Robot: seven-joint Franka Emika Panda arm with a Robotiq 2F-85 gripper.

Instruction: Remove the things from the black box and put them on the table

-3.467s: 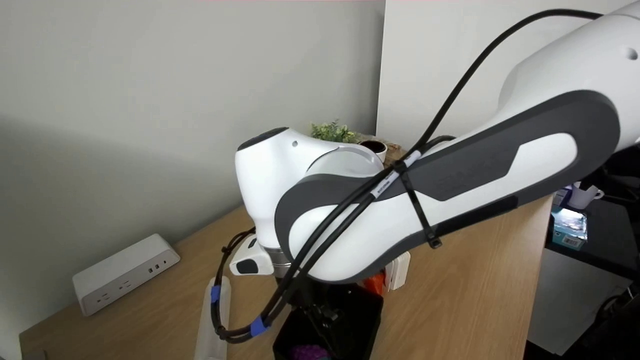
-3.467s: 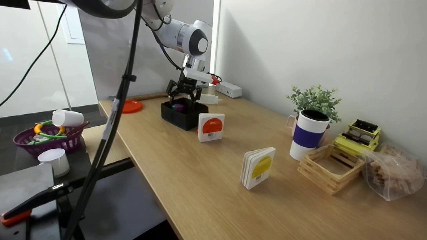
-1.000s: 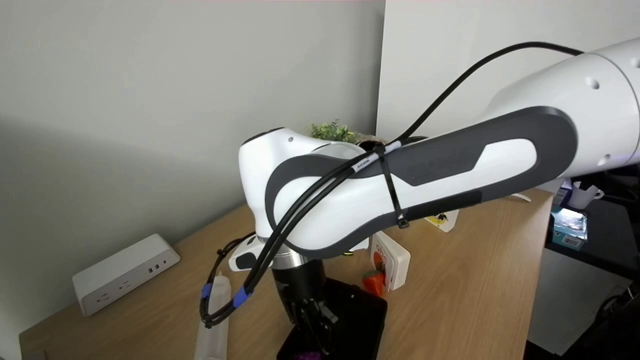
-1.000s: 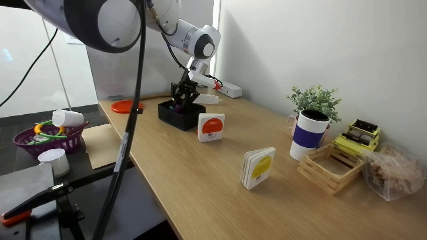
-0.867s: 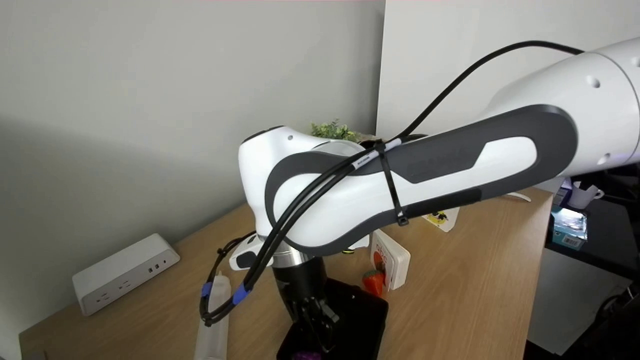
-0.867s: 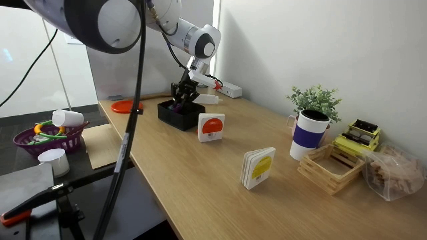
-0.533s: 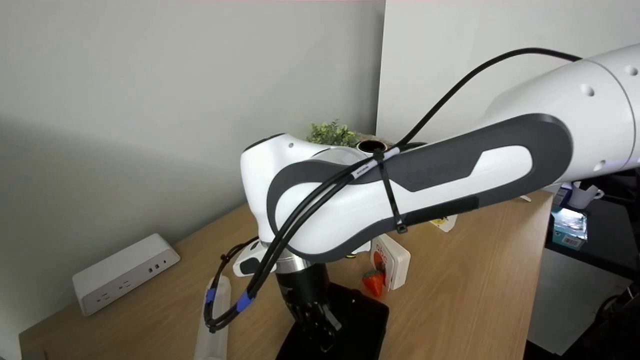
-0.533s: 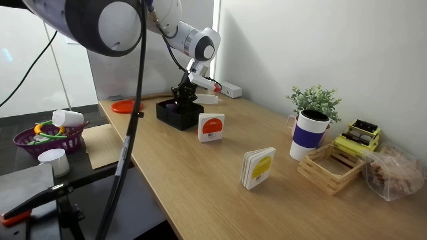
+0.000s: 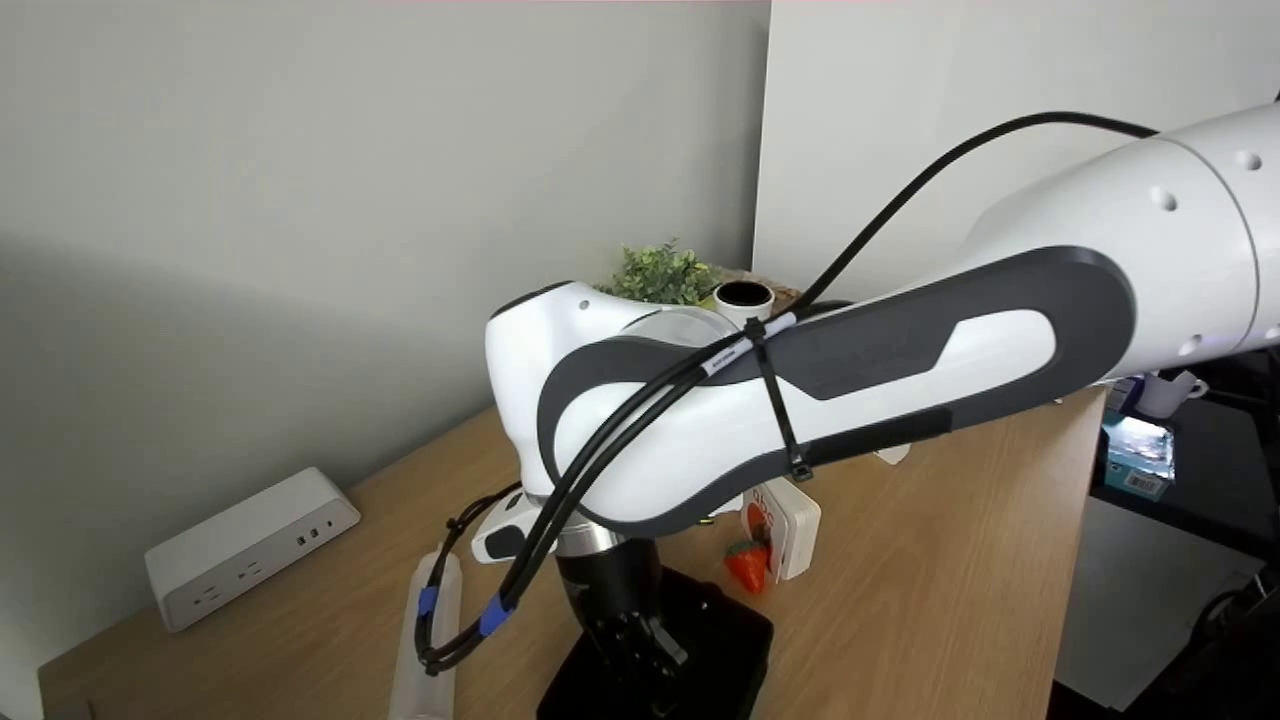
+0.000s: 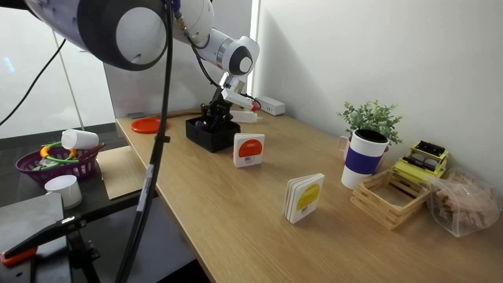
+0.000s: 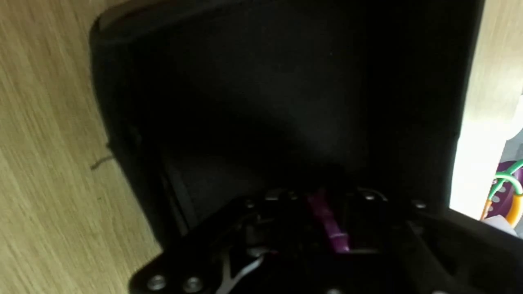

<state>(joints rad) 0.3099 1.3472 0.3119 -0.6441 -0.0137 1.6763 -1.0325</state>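
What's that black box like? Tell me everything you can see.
The black box is open-topped and rectangular, with low, dull walls and a dark floor; its material is unclear. It sits flat on the wooden table. The gripper reaches down inside, where a purple thing shows. It's too dark to tell whether the gripper touches it.

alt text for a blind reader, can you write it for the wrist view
Seen from above, a purple thing shows amid a robot's dark fingers, down in a black box on a wooden table; too dim to tell if they grip it. At the right edge, beyond the table, are green and orange loops.
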